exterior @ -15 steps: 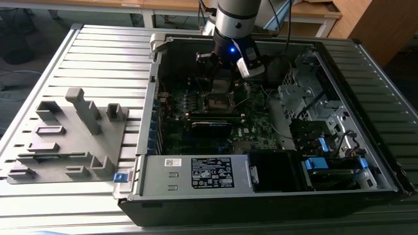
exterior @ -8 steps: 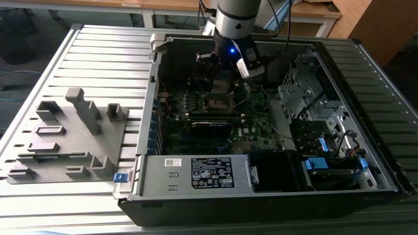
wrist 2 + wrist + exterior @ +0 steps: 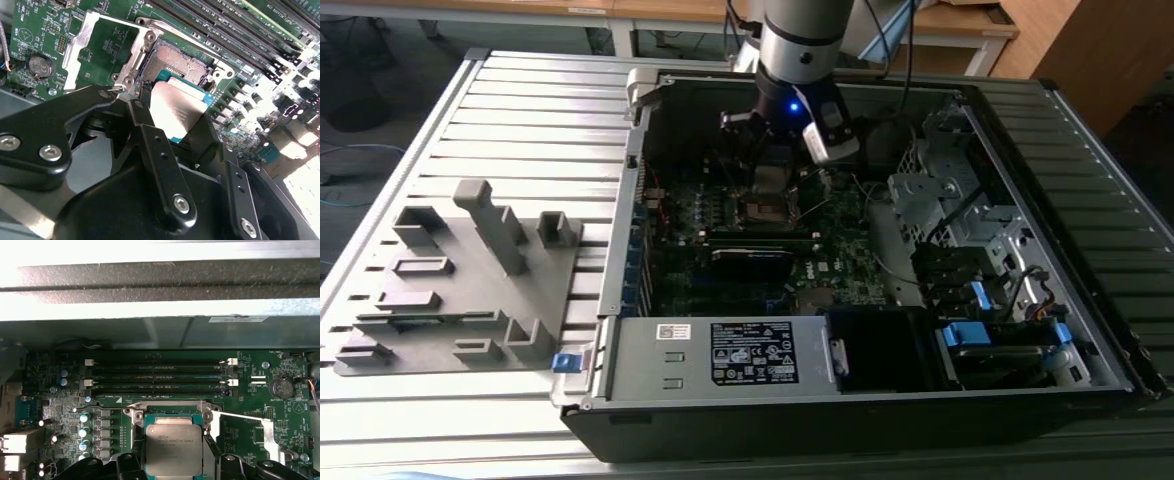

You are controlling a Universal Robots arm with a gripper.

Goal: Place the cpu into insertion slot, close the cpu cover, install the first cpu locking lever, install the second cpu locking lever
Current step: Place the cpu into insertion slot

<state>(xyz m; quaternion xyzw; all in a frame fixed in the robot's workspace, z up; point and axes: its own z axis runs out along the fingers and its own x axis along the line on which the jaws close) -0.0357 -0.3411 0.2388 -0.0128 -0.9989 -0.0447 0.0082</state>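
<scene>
Here we are inside the open computer case on the slatted desk, with the single arm reaching straight down over the motherboard. The pincer is pinching the cpu by two opposite edges, silver face up, one black finger on either side of it. The chip is poised right at the insertion slot. In the second wrist view a good patch of the slot's contact field lies bare beyond the chip's far edge, so I'd call it not seated, and I can't tell whether any corner is touching. On the exterior view's clock face the slot sits at about six o'clock from the pincer, very close, which I read as almost directly underneath. The chip is near enough square, and in the first wrist view its edges run parallel to the slot's metal rim and to the memory slots. The cpu cover is swung open, lying just beside the slot and clear of the opening.
</scene>
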